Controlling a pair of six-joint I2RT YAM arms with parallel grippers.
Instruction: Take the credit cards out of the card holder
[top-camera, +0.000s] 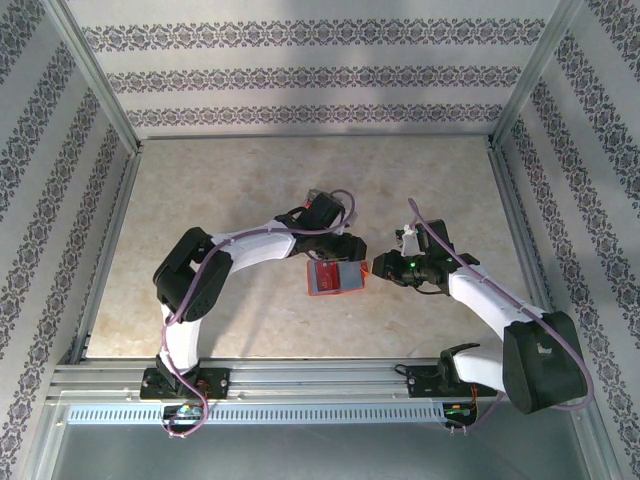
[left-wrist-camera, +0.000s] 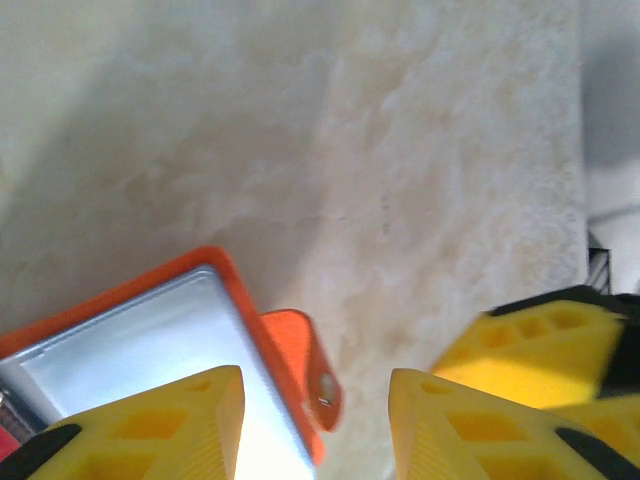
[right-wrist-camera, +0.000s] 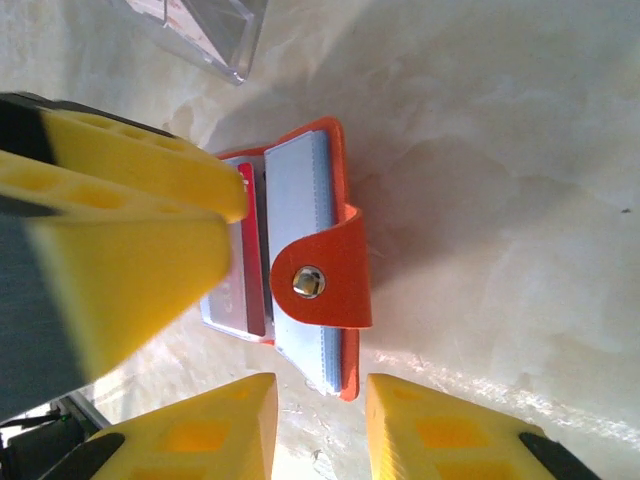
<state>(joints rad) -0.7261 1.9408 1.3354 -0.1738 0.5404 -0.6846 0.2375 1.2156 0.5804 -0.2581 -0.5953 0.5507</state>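
Small flat orange-red folding card holder (top-camera: 335, 278) lies opened on the pale marbled table (top-camera: 220, 180), just below centre of the top view, between the two tools.

Left gripper (left-wrist-camera: 315, 425): jaws apart, clamping nothing. One yellow finger (left-wrist-camera: 150, 430) sits over the holder's grey-blue inner pocket; the other is over bare table past the holder's edge. The gripper is still moving above the holder, not pinning it.

Right gripper (right-wrist-camera: 320, 430): jaws also apart and empty, with the holder's near end just beyond the fingertips. It looks lined up to come in from that end and catch a card edge.

A red card (right-wrist-camera: 252, 280) shows in the left pocket, partly under the other tool's finger (white lettering, too small to read). It isn't out yet.

Orientation, right wrist view: the holder's long axis runs top to bottom of the frame, leaning slightly. The rounded snap tab (right-wrist-camera: 325, 290) is rooted at the right edge, and its rounded end and metal stud point left across the pocket. I cannot tell whether it lies flat or stands raised. In the top view the tab sits on the holder's right side, by the right tool.

A clear plastic box (right-wrist-camera: 200, 30) sits at upper left of the right wrist frame, apart from the holder.
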